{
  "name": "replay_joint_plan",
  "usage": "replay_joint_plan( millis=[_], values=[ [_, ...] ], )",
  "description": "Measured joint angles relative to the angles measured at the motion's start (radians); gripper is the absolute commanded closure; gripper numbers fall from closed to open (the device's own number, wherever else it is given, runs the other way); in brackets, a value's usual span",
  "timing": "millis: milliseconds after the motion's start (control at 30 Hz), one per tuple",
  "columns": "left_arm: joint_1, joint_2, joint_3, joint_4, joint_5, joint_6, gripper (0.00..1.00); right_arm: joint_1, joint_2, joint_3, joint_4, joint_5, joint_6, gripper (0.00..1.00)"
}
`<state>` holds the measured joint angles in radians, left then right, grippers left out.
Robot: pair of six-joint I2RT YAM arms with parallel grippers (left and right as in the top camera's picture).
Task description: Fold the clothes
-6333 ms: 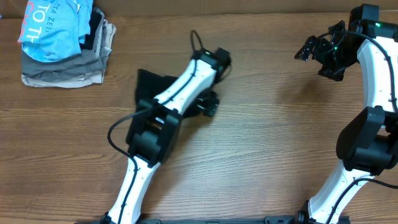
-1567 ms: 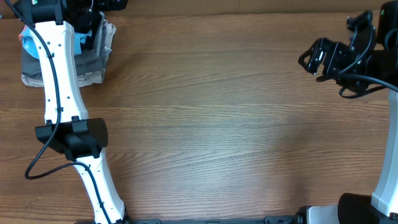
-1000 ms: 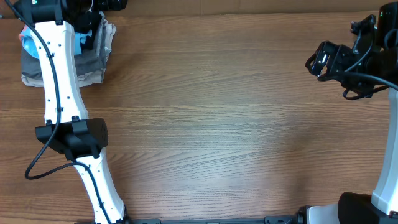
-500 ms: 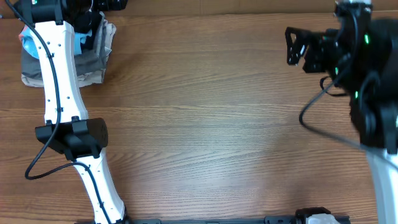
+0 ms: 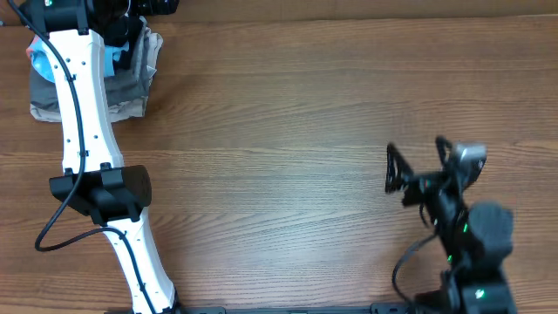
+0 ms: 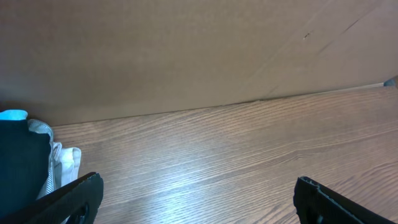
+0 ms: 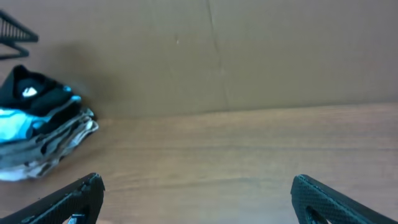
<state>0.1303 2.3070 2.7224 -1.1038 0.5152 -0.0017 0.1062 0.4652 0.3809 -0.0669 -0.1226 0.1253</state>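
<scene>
The black shirt (image 7: 28, 93), folded with its small white logo patch up, lies on top of the pile at the table's far left corner. In the overhead view only a black strip (image 5: 131, 39) shows beside my left arm. In the left wrist view its black edge (image 6: 22, 158) is at the left. My left gripper (image 6: 199, 202) is open and empty, beside the pile at the back edge (image 5: 153, 5). My right gripper (image 7: 199, 199) is open and empty, raised above the table at the right (image 5: 394, 168).
Under the black shirt lie a light blue shirt (image 7: 22, 124) and grey-beige folded garments (image 5: 96, 100). A brown cardboard wall (image 6: 186, 50) stands behind the wooden table (image 5: 305, 131). My left arm (image 5: 83, 131) stretches along the left side.
The black shirt went from the table's middle to the pile with my left arm. In the last second my right arm swung from the far right toward the front right.
</scene>
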Motion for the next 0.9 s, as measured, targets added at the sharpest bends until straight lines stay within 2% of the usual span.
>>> replay_joint_plan(
  millis=[167,367,467,633,900],
  values=[
    [0.0,0.0,0.0,0.0,0.0,0.0,0.0,0.0,-0.189,-0.225,0.067,-0.018,-0.02,0.0],
    [0.0,0.0,0.0,0.0,0.0,0.0,0.0,0.0,-0.304,-0.348,0.069,-0.09,-0.119,0.0],
    [0.0,0.0,0.0,0.0,0.0,0.0,0.0,0.0,-0.354,-0.362,0.004,-0.106,-0.145,0.0],
    [0.0,0.0,0.0,0.0,0.0,0.0,0.0,0.0,-0.441,-0.363,0.013,-0.112,-0.163,0.0],
    [0.0,0.0,0.0,0.0,0.0,0.0,0.0,0.0,-0.452,-0.363,0.004,-0.117,-0.171,0.0]
  ],
)
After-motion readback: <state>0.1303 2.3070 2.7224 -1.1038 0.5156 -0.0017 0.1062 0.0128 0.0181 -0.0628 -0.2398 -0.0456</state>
